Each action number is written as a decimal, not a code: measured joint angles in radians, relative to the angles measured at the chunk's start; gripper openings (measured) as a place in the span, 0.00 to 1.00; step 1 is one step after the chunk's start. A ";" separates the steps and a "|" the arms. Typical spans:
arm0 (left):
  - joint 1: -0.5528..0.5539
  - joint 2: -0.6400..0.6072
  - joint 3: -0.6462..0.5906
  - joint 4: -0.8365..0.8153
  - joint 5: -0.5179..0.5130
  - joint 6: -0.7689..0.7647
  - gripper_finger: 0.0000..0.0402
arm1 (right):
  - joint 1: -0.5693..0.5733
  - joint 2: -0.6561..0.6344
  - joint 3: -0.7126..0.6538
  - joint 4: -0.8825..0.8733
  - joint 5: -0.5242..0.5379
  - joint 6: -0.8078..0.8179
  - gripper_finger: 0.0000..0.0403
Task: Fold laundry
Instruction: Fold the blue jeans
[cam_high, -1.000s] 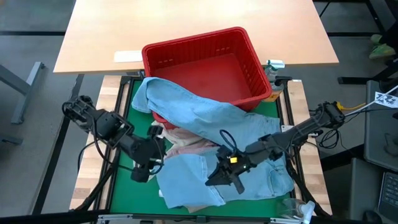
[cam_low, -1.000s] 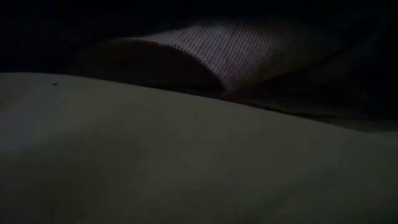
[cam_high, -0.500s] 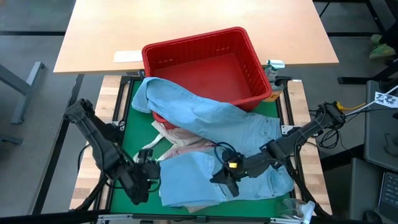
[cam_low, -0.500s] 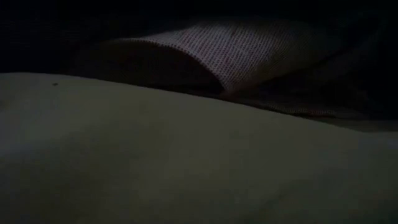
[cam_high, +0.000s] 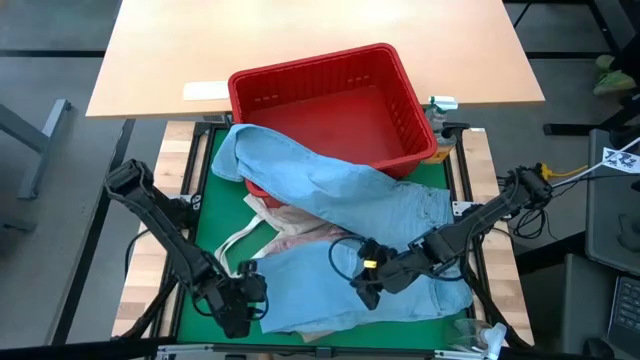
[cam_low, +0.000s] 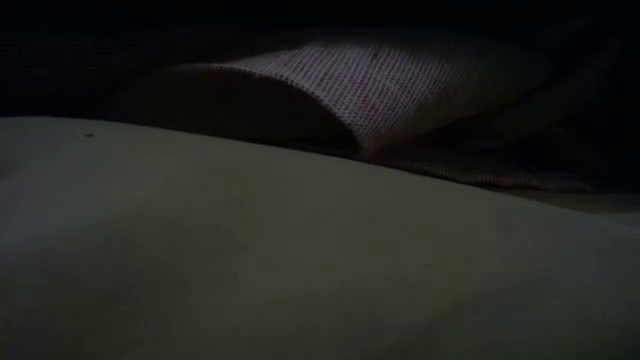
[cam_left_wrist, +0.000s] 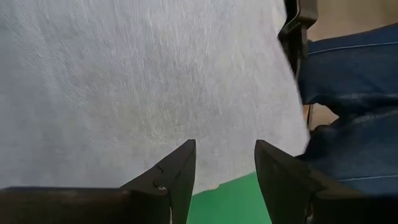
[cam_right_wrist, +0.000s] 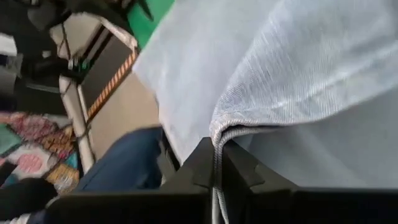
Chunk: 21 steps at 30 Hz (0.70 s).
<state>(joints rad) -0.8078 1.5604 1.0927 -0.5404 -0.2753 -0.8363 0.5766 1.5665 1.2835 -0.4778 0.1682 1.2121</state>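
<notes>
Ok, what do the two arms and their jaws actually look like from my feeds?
Both arms are dark, slim and multi-jointed. The left gripper ends in two black wedge-shaped fingers. The right gripper carries a small yellow marking and a looping black cable near its wrist; its black fingers are blocky.
</notes>
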 joint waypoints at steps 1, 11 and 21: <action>-0.001 0.000 -0.021 0.026 0.001 0.000 0.39 | 0.000 0.002 0.000 -0.006 -0.014 0.008 0.04; -0.034 0.000 -0.157 0.213 0.011 0.000 0.33 | 0.006 0.016 0.000 -0.006 -0.089 0.067 0.04; -0.051 -0.001 -0.161 0.212 0.170 -0.028 0.33 | 0.008 0.008 0.000 0.350 -0.140 0.073 0.03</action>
<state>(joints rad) -0.8585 1.5597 0.9321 -0.3282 -0.1051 -0.8647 0.5847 1.5745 1.2831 -0.1281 0.0279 1.2853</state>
